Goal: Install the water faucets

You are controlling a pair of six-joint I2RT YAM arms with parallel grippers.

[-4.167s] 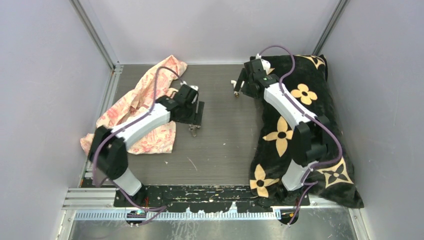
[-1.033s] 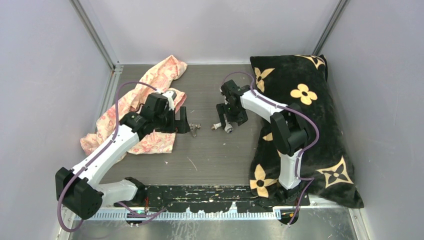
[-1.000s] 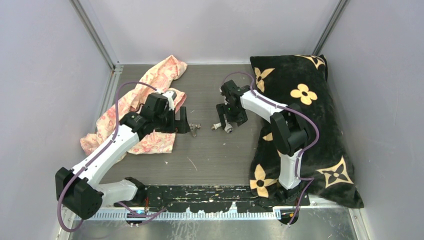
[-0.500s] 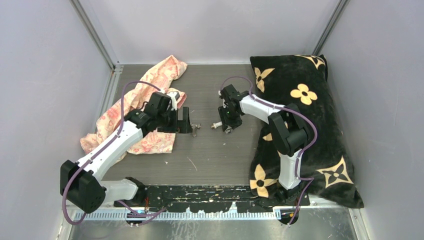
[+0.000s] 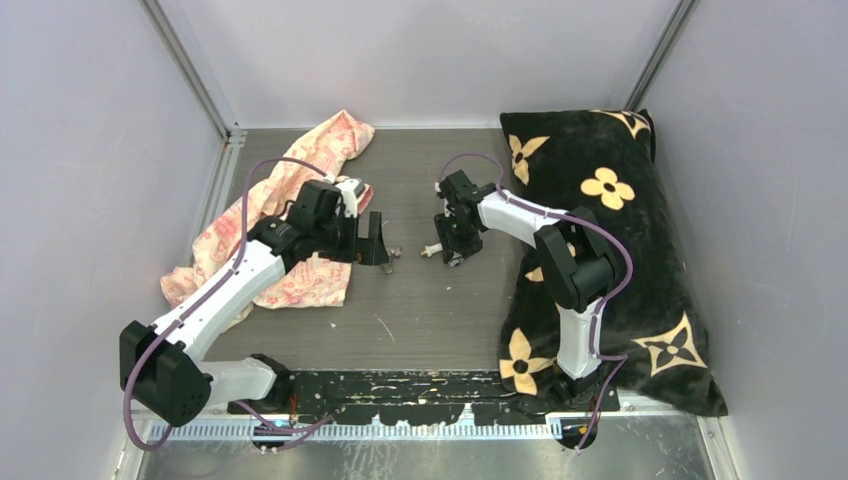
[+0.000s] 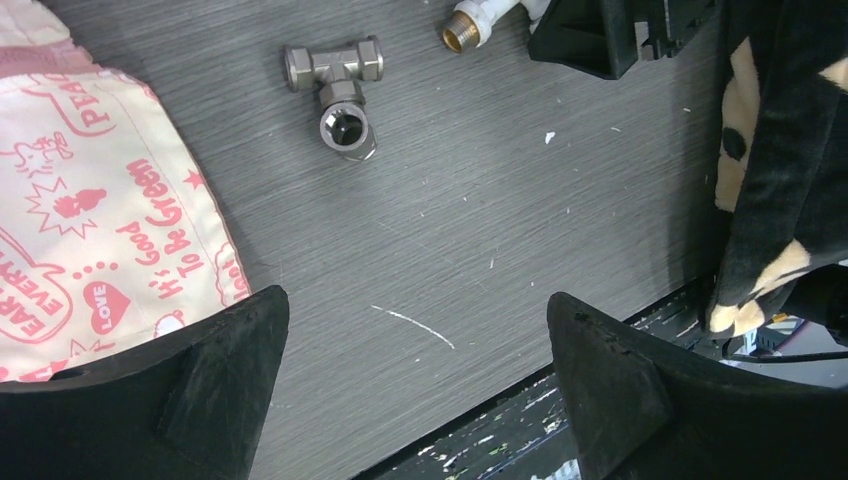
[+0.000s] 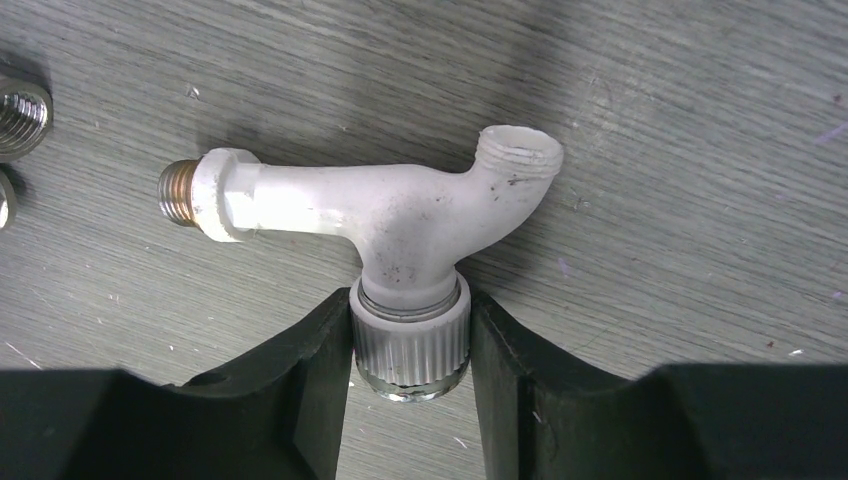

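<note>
Grey wood-grain desk [image 5: 430,310], two loose parts lying near its middle.

Item one: white tap [image 7: 400,220], plastic, lying flat on the desk, its brass tip [image 7: 178,195] pointing towards item two. The right claw [image 7: 408,350] pinches the tap's ribbed knob [image 7: 410,325], one finger pressed to each side.

Item two: metal tee fitting [image 6: 335,80], silver-grey, lying on the desk near the tap's brass tip but apart from it. The left claw [image 6: 415,340] is spread wide and holds nothing; the fitting lies beyond its fingertips.

Also present: pink printed cloth [image 6: 90,220] on the left, beneath the left arm; black pillow with gold flowers [image 5: 620,230] along the right side.
</note>
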